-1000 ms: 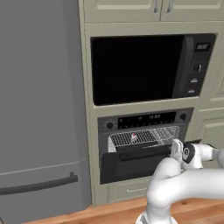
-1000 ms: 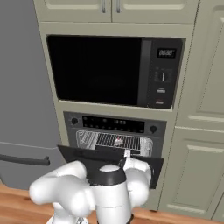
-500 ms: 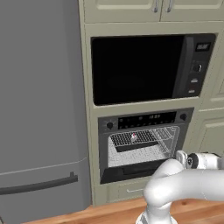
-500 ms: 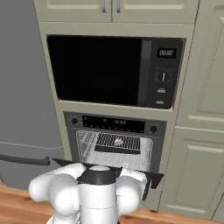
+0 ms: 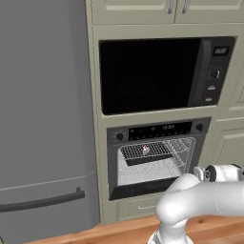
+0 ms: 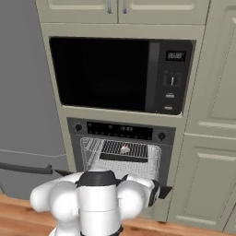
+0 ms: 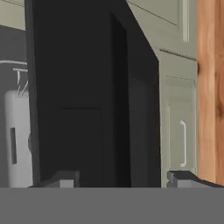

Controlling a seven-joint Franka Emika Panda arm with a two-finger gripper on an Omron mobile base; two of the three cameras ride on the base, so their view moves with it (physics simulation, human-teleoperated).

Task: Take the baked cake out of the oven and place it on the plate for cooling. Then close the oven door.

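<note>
The oven stands open below the microwave, its pale cavity lit. On the wire rack sits the small cake, which also shows as the cake in the right base view. The oven door hangs dropped down in front of the cavity. My gripper is open, its fingertips spread wide, with the black oven door close ahead of them and nothing held. My wrist sits low, to the right of the door. The plate is out of view.
A large black microwave is built in above the oven. A tall grey fridge stands to the left. Pale cabinet doors flank the oven on the right, and a wooden floor runs below.
The oven door has swung from partly open to wider open. My hand followed it down and to the right, and the jaws have spread apart, letting go of the handle.
</note>
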